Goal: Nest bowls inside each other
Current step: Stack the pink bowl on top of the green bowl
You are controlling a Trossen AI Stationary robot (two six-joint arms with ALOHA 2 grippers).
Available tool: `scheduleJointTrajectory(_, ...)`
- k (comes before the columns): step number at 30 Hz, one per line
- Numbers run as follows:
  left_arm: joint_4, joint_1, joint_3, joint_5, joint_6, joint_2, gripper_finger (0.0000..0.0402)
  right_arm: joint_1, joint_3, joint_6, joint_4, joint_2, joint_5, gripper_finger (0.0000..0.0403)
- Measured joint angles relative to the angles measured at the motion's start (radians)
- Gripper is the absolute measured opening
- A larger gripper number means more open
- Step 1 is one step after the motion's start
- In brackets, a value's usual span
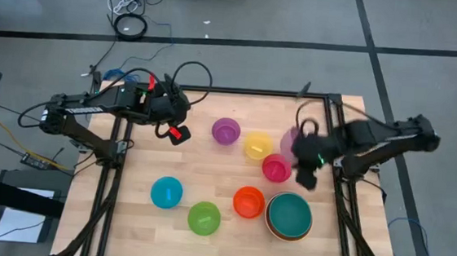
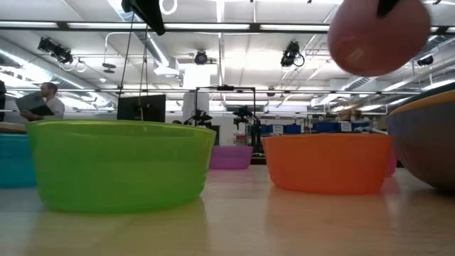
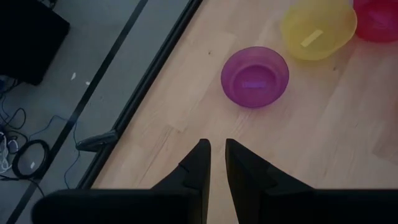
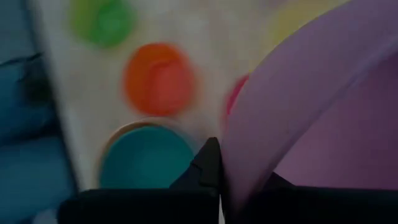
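Observation:
My right gripper [image 1: 308, 160] hangs above the table's right side, shut on a pink bowl [image 1: 290, 139], which is lifted high [image 2: 377, 35]. On the table stand a purple bowl [image 1: 226, 131], a yellow bowl [image 1: 257, 145], a magenta bowl [image 1: 277, 168], a blue bowl [image 1: 166, 193], a green bowl [image 1: 203, 218] and an orange bowl [image 1: 248, 201]. A teal bowl [image 1: 289, 213] sits nested in a larger bowl at the near right. My left gripper [image 3: 216, 146] waits above the far left with a narrow gap and nothing in it. My right gripper holds the pink bowl by its wall near the rim [image 4: 249, 168], which passes between the two fingers. One finger [image 4: 208, 163] shows on one side of the wall; the bowl hides the other. The fingers slant downward. The bowl hangs tilted, clear of the table.
The table's metal frame rail [image 3: 143, 81] runs along the far edge beside the left gripper. Bare wood lies between the far row of bowls and the near row [image 1: 209, 171]. A person [image 2: 44, 99] sits in the room far behind the table.

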Motion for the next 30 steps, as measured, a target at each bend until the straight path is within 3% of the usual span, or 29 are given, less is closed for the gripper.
scheduleJointTrajectory(4, 0.000, 0.000, 0.000, 0.000, -0.020, 0.000, 0.0058, 0.206, 0.000, 0.063, 0.059, 0.056, -0.027, 0.0000)
scheduleJointTrajectory(8, -0.002, 0.000, 0.000, 0.000, -0.022, 0.000, 0.0058, 0.333, 0.000, 0.124, 0.067, 0.139, -0.030, 0.0000)
scheduleJointTrajectory(16, -0.003, 0.000, 0.000, 0.000, -0.048, 0.000, 0.0058, 0.432, -0.001, 0.095, 0.083, 0.327, -0.054, 0.0000)
scheduleJointTrajectory(26, -0.005, 0.000, 0.000, 0.000, -0.047, 0.000, 0.0058, 0.556, -0.001, -0.059, 0.012, 0.505, 0.080, 0.0000)
scheduleJointTrajectory(30, -0.005, 0.000, 0.000, 0.000, -0.047, 0.000, 0.0058, 0.592, -0.001, -0.098, 0.011, 0.537, 0.085, 0.0000)
